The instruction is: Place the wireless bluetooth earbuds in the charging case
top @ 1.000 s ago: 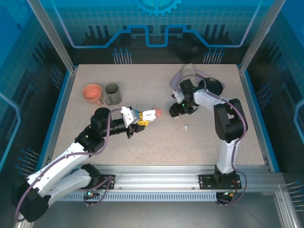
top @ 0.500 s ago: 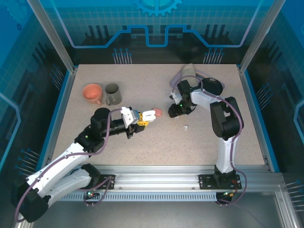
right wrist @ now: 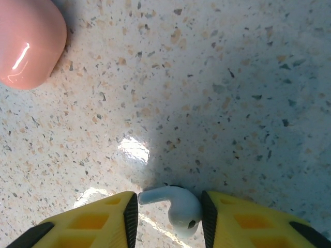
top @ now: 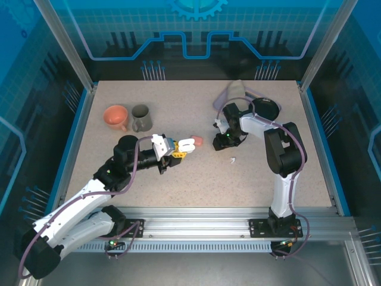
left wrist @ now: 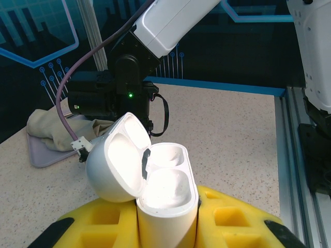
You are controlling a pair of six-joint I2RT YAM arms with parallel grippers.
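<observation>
A white earbud (right wrist: 173, 206) lies on the speckled counter (right wrist: 217, 93) near its middle, between the yellow fingers (right wrist: 98, 222) of the right tool (right wrist: 169, 214). The pads are closing in on it. One meets the tip of its stem and the other its rounded head, so the tool is closing on the earbud while it rests on the surface. A second white earbud (top: 233, 159) lies loose just near and right of that spot.

A pink case (right wrist: 26, 46), glossy and shut, sits a little to the left. Just left of it the left tool (left wrist: 165, 225) is clamped on a white case (left wrist: 166, 206). The case stands upright between the yellow fingers with its lid hinged open to the left and two hollow wells in view.

The right arm rises from its base at the near right, bends at the elbow and reaches far and left. Its wrist is tipped down onto the counter in the top view, where the right tool (top: 223, 142) is low. The left arm stretches low from the near left corner toward the middle, and the left tool (top: 178, 150) points right.

An orange mug (top: 116, 116) and a grey mug (top: 141, 118) stand side by side at the far left. A cloth (top: 235, 90) lies at the far right.
</observation>
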